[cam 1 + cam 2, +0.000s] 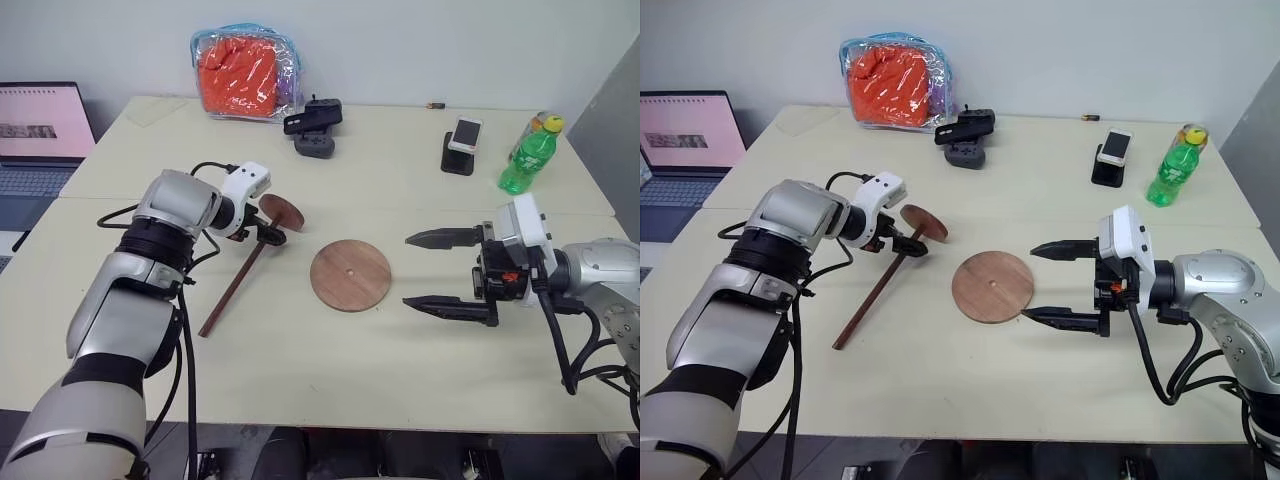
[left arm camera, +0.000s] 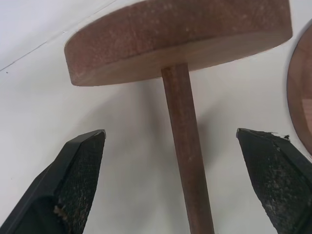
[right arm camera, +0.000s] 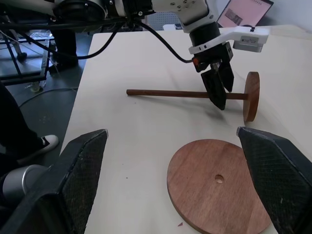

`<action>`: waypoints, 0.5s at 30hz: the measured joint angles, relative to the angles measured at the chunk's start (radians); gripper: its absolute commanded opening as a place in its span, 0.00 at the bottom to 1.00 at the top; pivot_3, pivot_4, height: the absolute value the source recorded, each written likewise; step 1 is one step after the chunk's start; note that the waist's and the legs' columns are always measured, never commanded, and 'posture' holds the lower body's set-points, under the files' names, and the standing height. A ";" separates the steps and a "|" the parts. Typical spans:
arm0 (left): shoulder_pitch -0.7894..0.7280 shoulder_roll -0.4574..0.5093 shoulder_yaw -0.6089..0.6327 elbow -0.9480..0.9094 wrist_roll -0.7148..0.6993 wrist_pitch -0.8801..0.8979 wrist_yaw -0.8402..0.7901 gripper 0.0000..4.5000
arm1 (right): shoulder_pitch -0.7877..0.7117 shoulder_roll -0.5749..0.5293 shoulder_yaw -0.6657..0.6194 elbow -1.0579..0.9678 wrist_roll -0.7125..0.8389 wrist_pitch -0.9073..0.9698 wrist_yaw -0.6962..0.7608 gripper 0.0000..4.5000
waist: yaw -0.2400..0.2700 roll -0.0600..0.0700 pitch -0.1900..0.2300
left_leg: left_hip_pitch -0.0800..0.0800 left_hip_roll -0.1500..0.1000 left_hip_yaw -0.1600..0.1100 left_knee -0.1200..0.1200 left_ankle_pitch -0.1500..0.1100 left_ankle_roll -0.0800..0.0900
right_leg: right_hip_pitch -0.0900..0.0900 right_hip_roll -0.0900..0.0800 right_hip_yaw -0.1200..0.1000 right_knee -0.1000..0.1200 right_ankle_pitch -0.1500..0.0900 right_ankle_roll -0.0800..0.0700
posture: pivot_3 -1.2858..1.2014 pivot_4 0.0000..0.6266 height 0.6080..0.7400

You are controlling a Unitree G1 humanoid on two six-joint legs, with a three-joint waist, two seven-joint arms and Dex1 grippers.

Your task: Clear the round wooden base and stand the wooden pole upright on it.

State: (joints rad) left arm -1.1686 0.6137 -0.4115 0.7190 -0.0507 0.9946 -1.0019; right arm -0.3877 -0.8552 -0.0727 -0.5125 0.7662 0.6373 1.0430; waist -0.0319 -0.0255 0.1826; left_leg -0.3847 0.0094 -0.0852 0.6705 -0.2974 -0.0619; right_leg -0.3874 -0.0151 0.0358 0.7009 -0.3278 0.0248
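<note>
Left end effector (image 1: pixel 268 233) hangs over the wooden pole (image 1: pixel 235 284) with its fingers spread wide, one on each side of the rod and not touching it, close to the end that carries the fixed disc (image 1: pixel 282 211). The pole lies flat on the surface (image 1: pixel 300 390), in the left centre of the frame. Its long axis runs on a diagonal, from the disc at the upper right down to the bare tip at the lower left. The round wooden base (image 1: pixel 350 275) lies flat in the middle of the frame, just to the right of the pole, and nothing rests on it.

The right end effector (image 1: pixel 445 270) is on the right side, also spread and empty, and it points toward the base from near its edge. The left arm is clearly nearer to the pole, so I judge that the grasp belongs to it.

Around the pole and the base the surface is bare. The bag (image 1: pixel 245 72), the phone (image 1: pixel 465 133) and the bottle (image 1: pixel 529 155) stand well apart, along the upper part of the frame.
</note>
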 measured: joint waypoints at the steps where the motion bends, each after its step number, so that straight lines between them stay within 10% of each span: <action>1: -0.001 -0.002 -0.008 0.004 0.007 0.000 -0.007 0.92 | 0.000 0.000 0.000 -0.001 0.000 0.000 0.000 1.00 | 0.000 0.000 0.000 | 0.000 0.000 0.000 0.000 0.000 0.000 | 0.000 0.000 0.000 0.000 0.000 0.000 | 0.52 0.24 1.00; 15: -0.002 -0.014 -0.038 0.036 0.071 0.000 -0.051 0.32 | -0.016 -0.002 0.000 -0.004 -0.005 0.000 0.000 1.00 | 0.000 0.000 0.000 | -0.001 0.001 -0.001 0.002 0.000 0.000 | 0.000 -0.001 0.000 0.001 0.000 0.000 | 0.52 0.24 1.00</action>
State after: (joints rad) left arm -1.1708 0.5994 -0.4498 0.7555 0.0201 0.9943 -1.0529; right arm -0.4033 -0.8574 -0.0728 -0.5167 0.7610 0.6375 1.0426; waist -0.0318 -0.0255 0.1826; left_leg -0.3856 0.0099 -0.0860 0.6728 -0.2976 -0.0615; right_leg -0.3878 -0.0165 0.0357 0.7021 -0.3278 0.0248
